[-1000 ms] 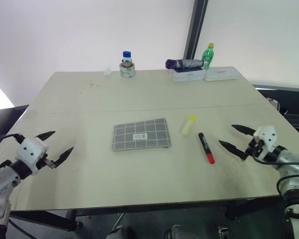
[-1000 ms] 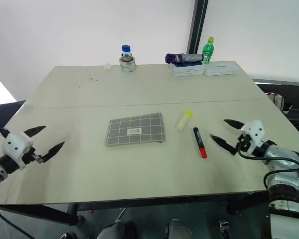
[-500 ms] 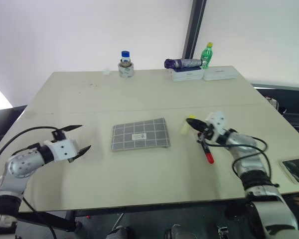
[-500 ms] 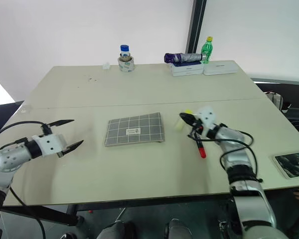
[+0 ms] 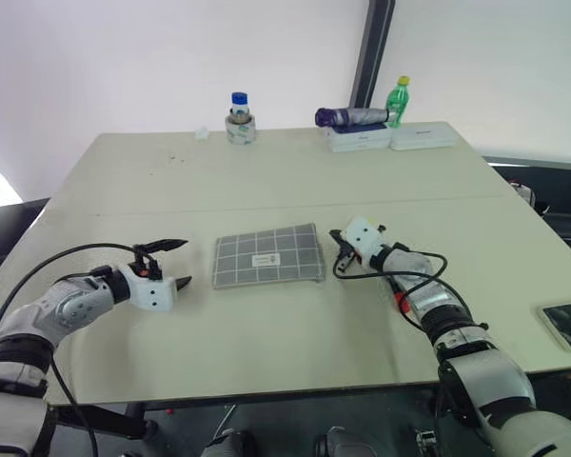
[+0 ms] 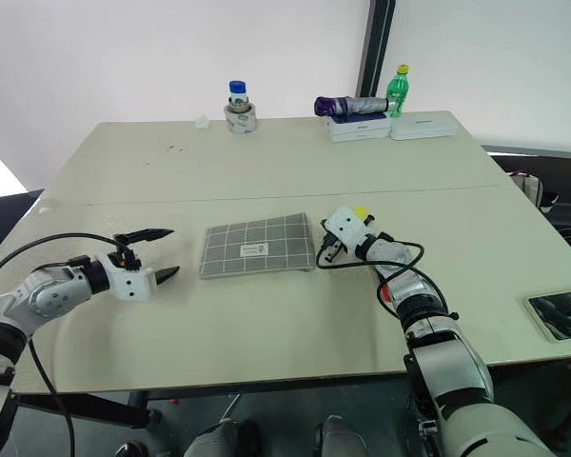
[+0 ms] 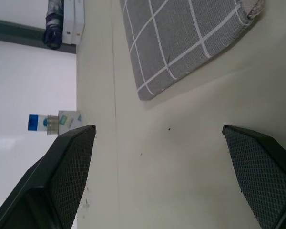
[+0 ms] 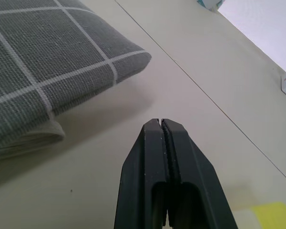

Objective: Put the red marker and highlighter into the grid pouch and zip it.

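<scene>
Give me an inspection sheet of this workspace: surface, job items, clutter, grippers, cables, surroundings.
Surface: beige table, a seam across it.
Job's things: grid pouch flat at centre; highlighter and red marker right of it, mostly hidden by the right arm.
Clutter: blue-capped jar, purple roll on white boxes, green bottle, all at the far edge.
Grippers: left gripper open, left of the pouch; right gripper shut, empty, at the pouch's right edge.
Cables: black cable looped along the right arm.
Surroundings: white wall, dark post.
</scene>
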